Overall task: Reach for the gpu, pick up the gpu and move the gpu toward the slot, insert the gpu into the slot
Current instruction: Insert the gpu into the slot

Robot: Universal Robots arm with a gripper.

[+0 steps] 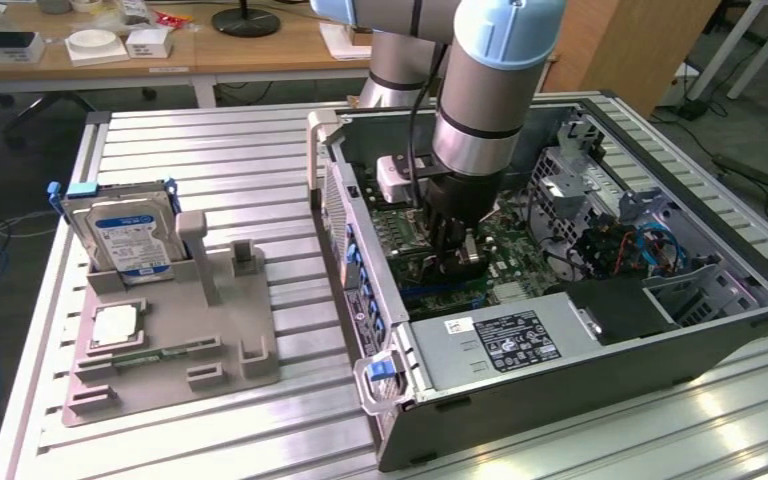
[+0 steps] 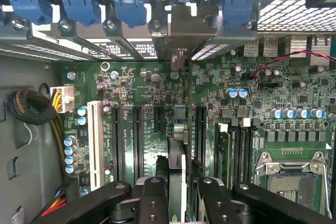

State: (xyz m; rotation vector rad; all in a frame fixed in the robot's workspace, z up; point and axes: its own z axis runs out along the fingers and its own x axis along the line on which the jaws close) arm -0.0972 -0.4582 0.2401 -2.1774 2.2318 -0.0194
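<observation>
The gpu (image 2: 177, 150), seen edge-on as a thin card, is held upright between the narrowed black fingers (image 2: 152, 198) of the gripper (image 2: 177, 195), its metal bracket (image 2: 181, 30) up against the case's rear wall. It is positioned over the green motherboard (image 2: 294, 93), among the long dark slots (image 2: 137, 140). In the exterior view, the gripper (image 1: 458, 258) is lowered inside the open computer case (image 1: 704, 330). A blue-labelled hard drive (image 1: 128, 235) is stood in a grey holder (image 1: 224, 350) well apart on the table (image 1: 224, 150).
</observation>
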